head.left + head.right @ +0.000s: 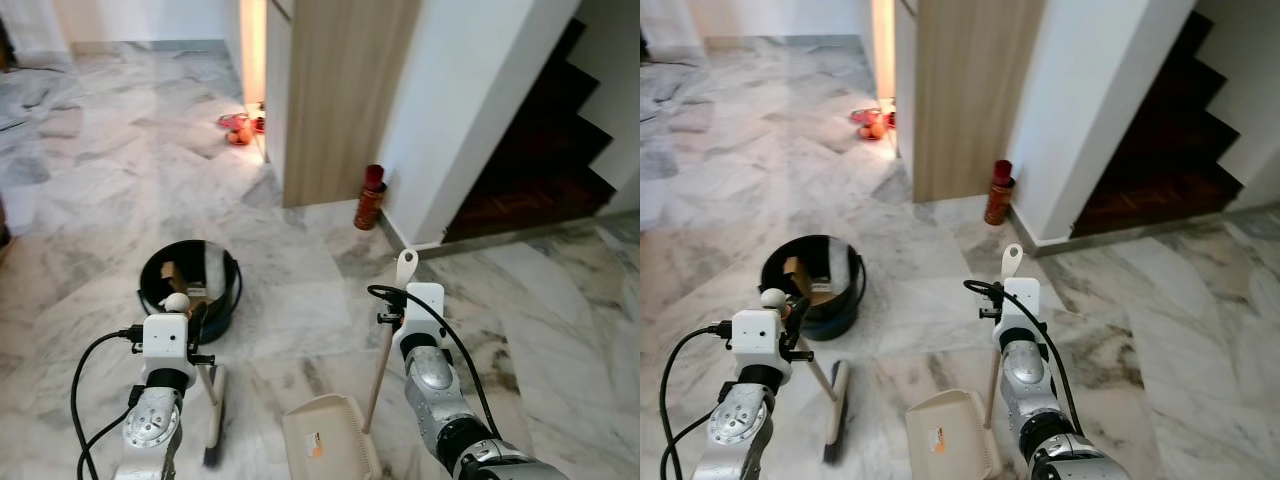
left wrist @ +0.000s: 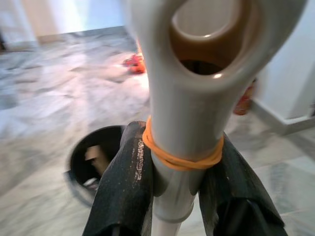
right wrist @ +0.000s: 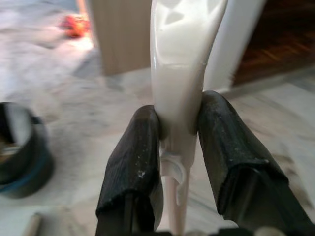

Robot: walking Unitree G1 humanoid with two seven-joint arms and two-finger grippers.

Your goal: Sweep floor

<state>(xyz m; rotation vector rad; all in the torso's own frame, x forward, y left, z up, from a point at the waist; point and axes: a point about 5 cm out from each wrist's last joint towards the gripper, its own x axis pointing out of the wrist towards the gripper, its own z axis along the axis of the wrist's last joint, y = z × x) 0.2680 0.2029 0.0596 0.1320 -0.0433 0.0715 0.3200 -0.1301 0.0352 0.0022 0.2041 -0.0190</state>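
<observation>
Marble floor (image 1: 90,200); left pincer (image 2: 179,177) clamps broom (image 1: 212,415).

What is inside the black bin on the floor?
Inside the black bin some brownish pieces, perhaps cardboard or paper, lie against the wall. The bottom near the robot is hidden by the rim and the left gripper.

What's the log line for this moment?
left gripper: shut on broom handle | right gripper: shut on dustpan handle | dustpan on floor | black bin ahead-left
</observation>
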